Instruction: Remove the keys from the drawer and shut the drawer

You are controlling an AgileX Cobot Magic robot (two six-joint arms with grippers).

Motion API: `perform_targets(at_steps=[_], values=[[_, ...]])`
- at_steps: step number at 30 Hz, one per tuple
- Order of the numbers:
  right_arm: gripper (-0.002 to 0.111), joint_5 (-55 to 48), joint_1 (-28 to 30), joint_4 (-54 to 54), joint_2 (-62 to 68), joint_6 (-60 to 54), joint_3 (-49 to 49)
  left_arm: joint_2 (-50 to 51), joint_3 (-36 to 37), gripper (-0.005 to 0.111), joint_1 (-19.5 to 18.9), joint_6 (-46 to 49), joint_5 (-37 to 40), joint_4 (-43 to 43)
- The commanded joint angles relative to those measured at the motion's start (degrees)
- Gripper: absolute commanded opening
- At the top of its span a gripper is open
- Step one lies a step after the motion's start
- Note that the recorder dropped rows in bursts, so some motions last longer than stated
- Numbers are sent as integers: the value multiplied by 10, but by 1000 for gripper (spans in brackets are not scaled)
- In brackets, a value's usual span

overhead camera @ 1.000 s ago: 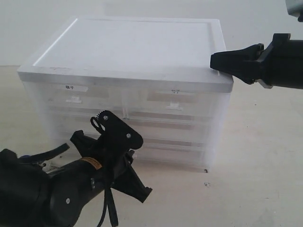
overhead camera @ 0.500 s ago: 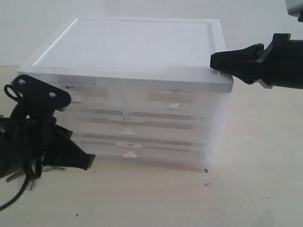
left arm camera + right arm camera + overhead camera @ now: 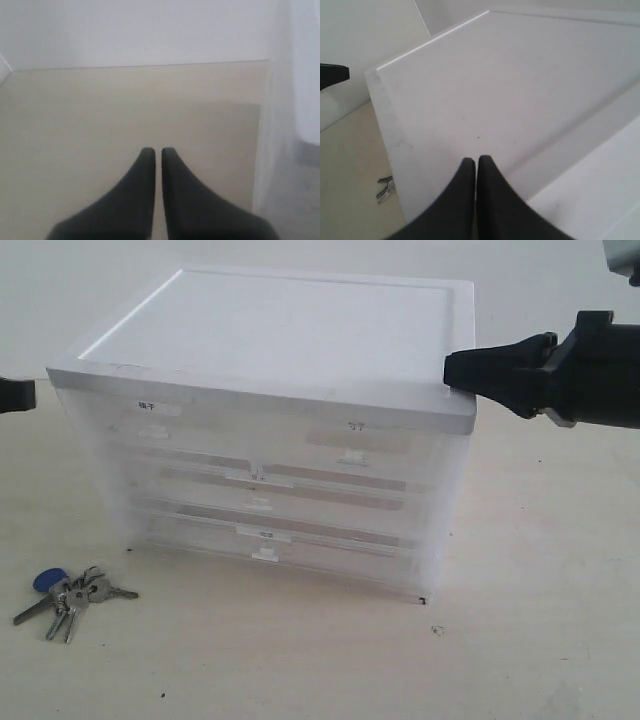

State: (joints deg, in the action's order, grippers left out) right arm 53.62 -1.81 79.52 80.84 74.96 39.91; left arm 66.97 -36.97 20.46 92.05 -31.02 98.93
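Keys point(image 3: 68, 595) with a blue fob lie on the table point(image 3: 300, 660), near left of the drawer unit point(image 3: 300, 330). Its bottom drawer point(image 3: 300, 552) sits pushed in. The left gripper point(image 3: 157, 150), jaws together, hangs at the far left. The right gripper point(image 3: 476, 160), jaws together, is at the unit's top right corner.

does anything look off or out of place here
Nothing looks damaged or spilled. The keys lie loose on the table near the cabinet's left front corner, and the bottom drawer looks pushed in like the others. The right claw, shut, sits at the cabinet's top corner.

lab-like test bench: bare tabletop point(image 3: 540, 640), white wall point(image 3: 80, 300)
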Motion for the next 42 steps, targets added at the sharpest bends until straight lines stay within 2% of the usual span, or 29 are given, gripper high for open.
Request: perform_targets(at_steps=[1, 2, 3, 4, 6, 8, 10, 12, 13, 16, 17, 19, 23, 28, 32, 37, 39, 42], values=[[0, -20, 0, 44, 7, 6, -5, 29, -24, 5, -102, -3, 261, 1], [0, -27, 0, 44, 7, 6, -5, 43, -34, 5, -120, -3, 310, 1], [0, -48, 0, 36, 4, 8, -5, 53, -47, 5, -132, -4, 327, 5], [0, -80, 0, 31, -1, 8, -5, 64, -59, 5, -144, -4, 324, 10], [0, -207, 1, 23, -21, 23, -5, 70, -92, 5, -166, -4, 281, 10], [0, -268, 1, 21, -33, 30, -5, 77, -114, 5, -183, -4, 291, 10], [0, -327, 1, 21, -41, 49, -5, 102, -144, 5, -200, -4, 373, 10], [0, -373, 1, 20, -41, 60, -9, 145, -152, 5, -199, -4, 430, 10], [0, -367, 1, 20, -41, 60, -11, 161, -152, 5, -199, -4, 449, 10], [0, -229, 1, 2, -41, 33, -12, 209, -151, 5, -199, -4, 460, -17], [0, -218, 0, -15, -41, 13, -12, 209, -145, 5, -199, -16, 466, -17], [0, -212, 0, -32, -33, -4, -12, 196, -134, 5, -199, -26, 502, -17], [0, -150, 0, -73, 13, -43, -12, 172, -110, 5, -198, -57, 520, -17], [0, -68, 0, -87, 50, -67, -5, 115, -31, 5, -198, -91, 553, -20], [0, -45, -7, -93, 50, -75, -5, 69, 12, 5, -155, -87, 569, -9], [0, -71, -48, -96, 50, -95, -5, 23, 38, 5, -83, -85, 533, -9], [0, -85, -66, -96, 50, -95, -5, -9, 46, 5, -67, -90, 506, 2], [0, -87, -69, -96, 50, -95, -5, -40, 49, 5, -66, -90, 485, 2]])
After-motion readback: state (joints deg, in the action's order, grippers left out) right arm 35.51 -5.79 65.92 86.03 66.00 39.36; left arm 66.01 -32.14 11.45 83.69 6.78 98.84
